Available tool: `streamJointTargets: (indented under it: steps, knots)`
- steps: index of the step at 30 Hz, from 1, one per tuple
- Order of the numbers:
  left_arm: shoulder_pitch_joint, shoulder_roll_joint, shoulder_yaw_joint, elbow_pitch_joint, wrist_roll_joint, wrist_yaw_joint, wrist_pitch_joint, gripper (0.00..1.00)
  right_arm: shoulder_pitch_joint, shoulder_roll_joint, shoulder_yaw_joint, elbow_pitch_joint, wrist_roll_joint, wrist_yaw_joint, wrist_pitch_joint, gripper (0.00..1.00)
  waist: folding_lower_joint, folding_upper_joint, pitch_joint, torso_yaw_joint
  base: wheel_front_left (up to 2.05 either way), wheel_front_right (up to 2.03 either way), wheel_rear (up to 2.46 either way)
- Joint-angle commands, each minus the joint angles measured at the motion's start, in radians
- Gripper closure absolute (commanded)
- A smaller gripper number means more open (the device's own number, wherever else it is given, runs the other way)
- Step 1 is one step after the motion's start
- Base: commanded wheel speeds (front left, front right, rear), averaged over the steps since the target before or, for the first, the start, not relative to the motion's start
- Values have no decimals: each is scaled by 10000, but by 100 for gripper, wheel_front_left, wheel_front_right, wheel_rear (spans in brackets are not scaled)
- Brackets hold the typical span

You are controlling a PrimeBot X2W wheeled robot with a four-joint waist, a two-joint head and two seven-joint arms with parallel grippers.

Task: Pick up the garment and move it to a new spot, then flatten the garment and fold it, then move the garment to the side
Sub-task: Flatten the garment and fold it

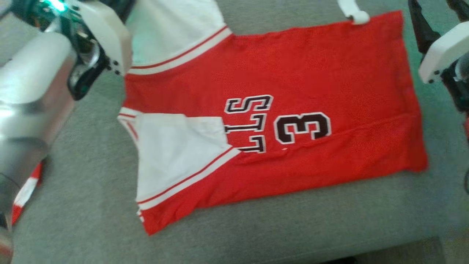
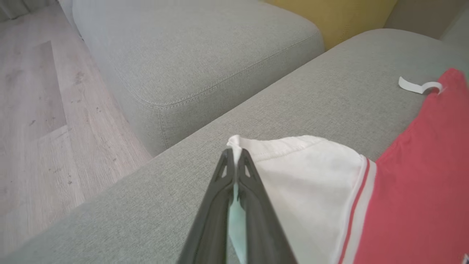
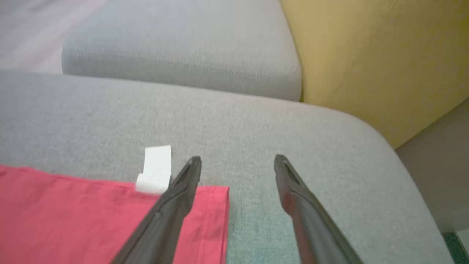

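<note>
The garment [image 1: 293, 73] is a red short-sleeved jersey with white sleeves and black lettering, lying fairly flat on the grey sofa cushion [image 1: 91, 183]. My left gripper [image 2: 234, 156] is shut on the edge of a white sleeve, and a fold of white cloth shows between its fingers. In the head view its wrist [image 1: 91, 47] sits at the jersey's upper left corner. My right gripper [image 3: 238, 161] stands open above the hem corner [image 3: 216, 205], one finger over the red cloth, beside a white tag [image 3: 155, 168]. It also shows at the upper right [image 1: 438, 14].
A second grey cushion [image 2: 201, 55] lies beyond a gap, with a yellow cushion [image 3: 366, 55] behind it. Wooden floor [image 2: 36, 110] lies to the left. The seat's front edge [image 1: 329, 249] runs near the jersey. A strip of red and white cloth [image 1: 25, 190] shows under my left forearm.
</note>
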Motion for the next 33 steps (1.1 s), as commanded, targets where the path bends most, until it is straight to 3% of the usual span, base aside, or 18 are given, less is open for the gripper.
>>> streamJointTargets:
  steps: [1,6,10,23,24,25,33]
  knots:
    - [-654,307,176,-377,143,18,-188,100,-294,-424,299,8,241,67,243,0,0,0,17,461,0,0,0]
    - [-561,325,-189,-1176,209,18,-429,100,-563,-1176,1572,1019,760,67,987,0,0,0,153,943,0,0,0]
    - [-491,377,-353,-1649,254,18,-460,100,-758,-1414,1985,1699,1439,67,1203,0,0,0,285,1174,0,0,0]
    - [-465,695,-453,-2244,267,169,-281,100,-1369,-1403,3411,2631,2855,67,1094,0,0,0,532,1250,0,0,0]
    - [-470,713,-464,-2248,277,183,-265,100,-1399,-1394,3550,2663,2940,67,1136,56,0,0,525,1232,0,0,0]
    - [-482,729,-479,-2245,303,204,-255,100,-1434,-1397,3681,2684,3012,67,1141,100,0,0,514,1216,0,0,0]
    - [-579,871,-424,-2026,440,369,-511,100,-1812,-1587,4101,2819,3624,67,259,100,0,0,389,1068,0,0,0]
